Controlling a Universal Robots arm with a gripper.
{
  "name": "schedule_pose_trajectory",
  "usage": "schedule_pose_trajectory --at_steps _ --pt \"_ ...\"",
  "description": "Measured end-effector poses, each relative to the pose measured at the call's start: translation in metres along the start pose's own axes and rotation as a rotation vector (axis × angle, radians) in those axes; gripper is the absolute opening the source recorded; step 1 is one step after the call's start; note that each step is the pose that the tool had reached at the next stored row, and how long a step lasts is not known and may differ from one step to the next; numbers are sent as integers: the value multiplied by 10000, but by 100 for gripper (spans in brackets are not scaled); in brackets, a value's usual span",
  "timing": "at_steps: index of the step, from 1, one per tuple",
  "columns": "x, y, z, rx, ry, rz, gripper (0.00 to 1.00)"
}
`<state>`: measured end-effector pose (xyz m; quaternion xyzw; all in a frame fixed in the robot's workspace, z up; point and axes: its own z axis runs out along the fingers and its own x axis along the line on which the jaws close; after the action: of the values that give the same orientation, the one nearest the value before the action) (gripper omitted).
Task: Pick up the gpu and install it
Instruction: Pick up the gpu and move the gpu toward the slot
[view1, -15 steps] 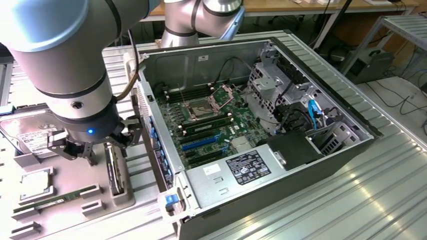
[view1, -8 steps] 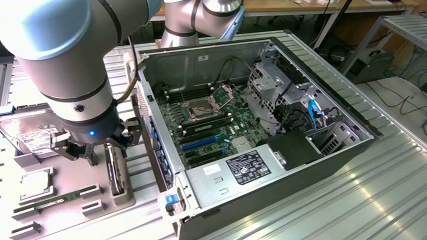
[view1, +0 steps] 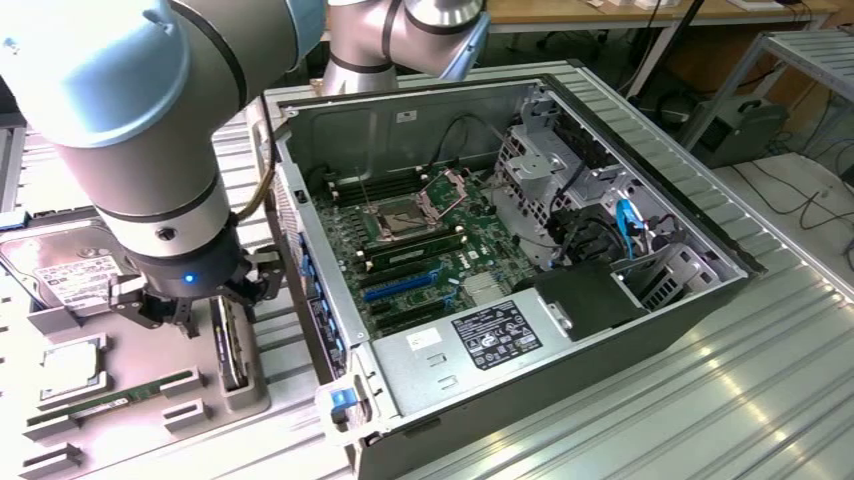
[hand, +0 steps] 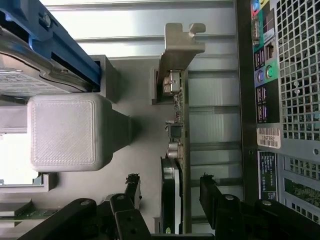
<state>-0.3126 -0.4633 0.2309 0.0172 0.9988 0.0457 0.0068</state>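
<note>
Wide-spread hand (hand: 170, 189) astride the gpu (hand: 178, 125)

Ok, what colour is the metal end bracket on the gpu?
Silvery-tan. The end bracket of the gpu shows best in the wrist view.

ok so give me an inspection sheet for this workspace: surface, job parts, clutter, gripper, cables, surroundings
surface: ribbed silver metal table; grey printed parts holder beside the case
job's things: slim dark gpu card with silvery-tan end bracket standing on edge in the holder; dark open computer case, motherboard exposed
clutter: boxy silver hard drive with white label; narrow green memory stick
gripper: black two-finger gripper open, one finger each side of the card, apart from it
cables: blue cable inside the case; black leads on the floor
surroundings: wooden desk behind
</note>
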Motion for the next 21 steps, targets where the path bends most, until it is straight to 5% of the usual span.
schedule_pose_trajectory --at_steps 7,10,21 --pt "0 0 0 1 1 0 59" --pt "0 0 0 1 1 0 39" --pt "13 -1 0 1 1 0 39"
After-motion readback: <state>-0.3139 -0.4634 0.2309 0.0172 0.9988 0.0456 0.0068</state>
